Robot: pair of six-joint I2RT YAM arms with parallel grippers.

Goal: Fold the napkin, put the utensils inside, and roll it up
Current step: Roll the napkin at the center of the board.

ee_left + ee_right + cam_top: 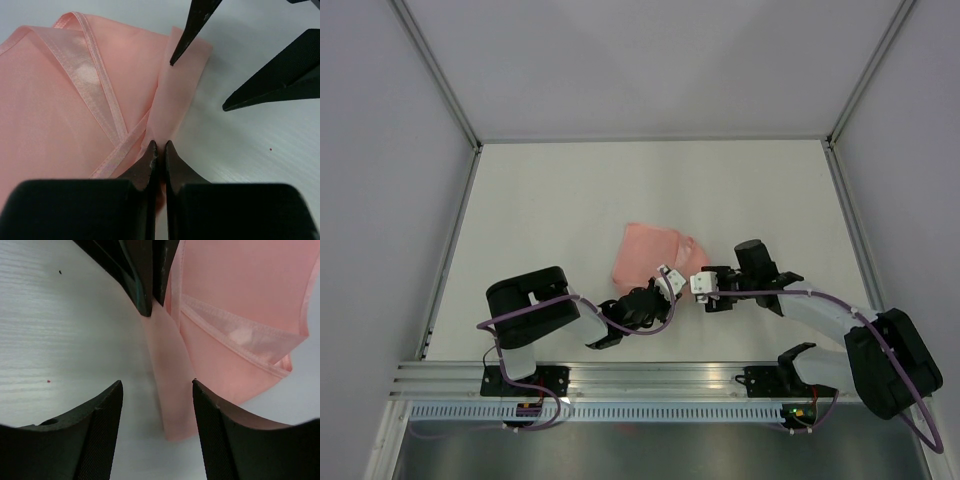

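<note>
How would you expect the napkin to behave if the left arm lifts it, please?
Probably floppy: the napkin lies in soft folds, and the strip pinched in the left end effector creases sharply. Its satin sheen suggests it may slip from a loose grip. It looks thin, so it is likely light and would drape.

Dead ahead of the right gripper [157, 382], the left gripper [153, 307] blocks the way, napkin [240, 300] off to one side; bare table [60, 330] on the other side's totally free.

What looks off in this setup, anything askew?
The napkin is folded crooked: its hems cross at a slant, and a narrow flap juts out, pinched in the left gripper. No utensils show in any view.
</note>
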